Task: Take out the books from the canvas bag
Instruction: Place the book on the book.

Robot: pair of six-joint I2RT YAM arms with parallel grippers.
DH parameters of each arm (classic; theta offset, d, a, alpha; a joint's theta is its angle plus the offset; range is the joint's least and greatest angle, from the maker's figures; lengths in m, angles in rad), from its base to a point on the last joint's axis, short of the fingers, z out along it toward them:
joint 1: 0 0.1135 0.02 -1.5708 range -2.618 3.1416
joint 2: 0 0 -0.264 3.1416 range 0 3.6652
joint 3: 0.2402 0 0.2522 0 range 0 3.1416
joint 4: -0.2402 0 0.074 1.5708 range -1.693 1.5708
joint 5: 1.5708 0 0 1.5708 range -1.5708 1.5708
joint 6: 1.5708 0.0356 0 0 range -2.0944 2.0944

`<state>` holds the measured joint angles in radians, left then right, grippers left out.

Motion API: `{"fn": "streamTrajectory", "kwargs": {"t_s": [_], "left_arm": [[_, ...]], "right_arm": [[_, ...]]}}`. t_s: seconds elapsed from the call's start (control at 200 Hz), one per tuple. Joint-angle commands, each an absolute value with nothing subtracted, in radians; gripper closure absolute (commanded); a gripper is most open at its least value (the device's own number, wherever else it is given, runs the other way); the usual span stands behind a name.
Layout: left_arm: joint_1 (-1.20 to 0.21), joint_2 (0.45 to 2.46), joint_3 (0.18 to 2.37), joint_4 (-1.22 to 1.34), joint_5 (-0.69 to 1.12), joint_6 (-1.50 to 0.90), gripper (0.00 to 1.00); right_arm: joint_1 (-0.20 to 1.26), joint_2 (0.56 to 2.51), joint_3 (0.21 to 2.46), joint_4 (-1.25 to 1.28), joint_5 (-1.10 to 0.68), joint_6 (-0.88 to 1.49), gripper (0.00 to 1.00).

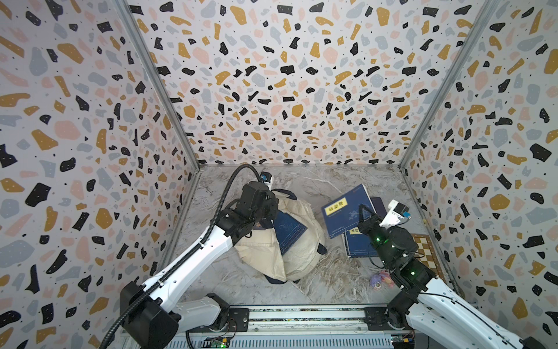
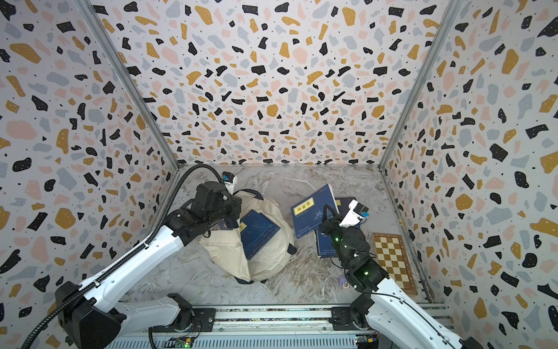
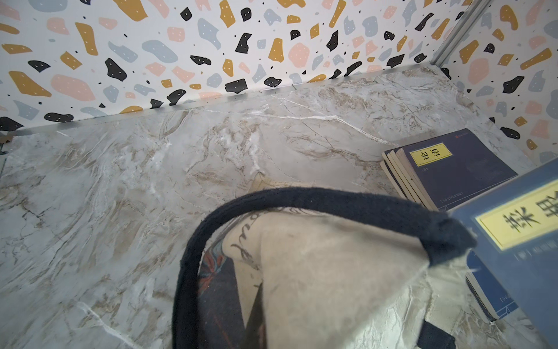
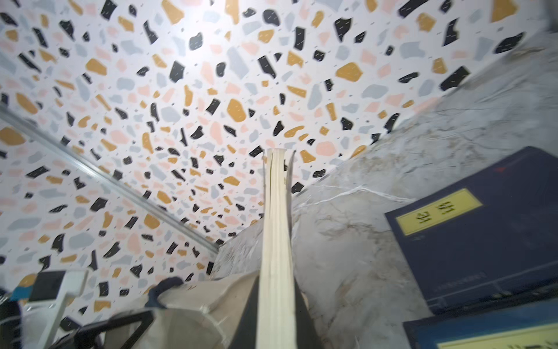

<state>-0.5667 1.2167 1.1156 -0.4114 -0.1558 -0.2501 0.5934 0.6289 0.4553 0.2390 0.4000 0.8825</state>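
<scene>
The cream canvas bag (image 1: 302, 250) (image 2: 265, 263) slumps in the middle of the marble floor. My left gripper (image 1: 269, 211) is at its mouth, shut on the canvas, and fabric and the navy strap (image 3: 302, 199) fill the left wrist view. One navy book (image 1: 290, 232) (image 2: 259, 234) lies slanted at the bag's mouth. My right gripper (image 1: 364, 215) (image 4: 276, 290) is shut on another navy book (image 1: 347, 211) (image 4: 276, 226), tilted up beside the bag. Its page edge runs between the dark fingers (image 4: 303, 314). More books (image 1: 359, 249) (image 3: 453, 169) lie stacked below it.
A brown-and-cream checkered board (image 1: 425, 250) (image 2: 392, 263) lies along the right wall. A small purple-pink toy (image 1: 381, 279) sits by the right arm's elbow. Patterned walls close in three sides, and a rail (image 1: 302, 315) runs along the front.
</scene>
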Motion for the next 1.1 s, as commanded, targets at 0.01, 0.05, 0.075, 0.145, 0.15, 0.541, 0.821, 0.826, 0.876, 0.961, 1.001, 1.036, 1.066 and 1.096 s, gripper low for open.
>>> {"fn": "streamTrajectory", "kwargs": {"t_s": [0.01,0.05,0.075,0.145,0.15,0.541,0.821,0.826,0.876,0.961,1.001,1.036,1.066,1.096], "left_arm": [[-0.574,1.212,1.144,-0.439,-0.147,-0.252,1.0],[-0.578,1.209,1.143,-0.437,-0.149,-0.249,1.0],[-0.581,1.206,1.141,-0.436,-0.149,-0.246,1.0],[-0.59,1.197,1.134,-0.43,-0.152,-0.237,1.0],[-0.59,1.197,1.134,-0.429,-0.151,-0.236,1.0],[-0.644,1.175,1.118,-0.42,-0.159,-0.189,1.0],[-0.654,1.163,1.112,-0.417,-0.172,-0.181,1.0],[-0.654,1.163,1.112,-0.417,-0.173,-0.181,1.0],[-0.656,1.162,1.112,-0.418,-0.175,-0.18,1.0],[-0.658,1.163,1.112,-0.42,-0.178,-0.178,1.0],[-0.66,1.163,1.112,-0.419,-0.18,-0.178,1.0],[-0.66,1.163,1.112,-0.419,-0.182,-0.178,1.0],[-0.66,1.163,1.111,-0.42,-0.181,-0.178,1.0],[-0.66,1.164,1.112,-0.419,-0.181,-0.178,1.0]], "right_arm": [[0.502,0.565,0.426,0.08,0.411,0.999,1.0],[0.47,0.546,0.411,0.053,0.407,1.019,1.0],[0.448,0.535,0.402,0.046,0.4,1.025,1.0],[0.397,0.509,0.378,0.032,0.376,1.035,1.0],[0.394,0.507,0.376,0.031,0.374,1.037,1.0],[0.168,0.585,0.273,0.093,0.168,1.083,1.0],[0.03,0.645,0.228,0.075,0.005,1.128,1.0],[0.028,0.645,0.228,0.075,0.003,1.129,1.0],[0.008,0.646,0.218,0.064,-0.008,1.138,1.0],[-0.023,0.643,0.203,0.058,-0.027,1.141,1.0],[-0.034,0.641,0.206,0.048,-0.031,1.14,1.0],[-0.042,0.643,0.209,0.039,-0.032,1.138,0.99],[-0.047,0.644,0.211,0.033,-0.035,1.138,0.96],[-0.053,0.647,0.214,0.022,-0.035,1.139,0.93]]}}
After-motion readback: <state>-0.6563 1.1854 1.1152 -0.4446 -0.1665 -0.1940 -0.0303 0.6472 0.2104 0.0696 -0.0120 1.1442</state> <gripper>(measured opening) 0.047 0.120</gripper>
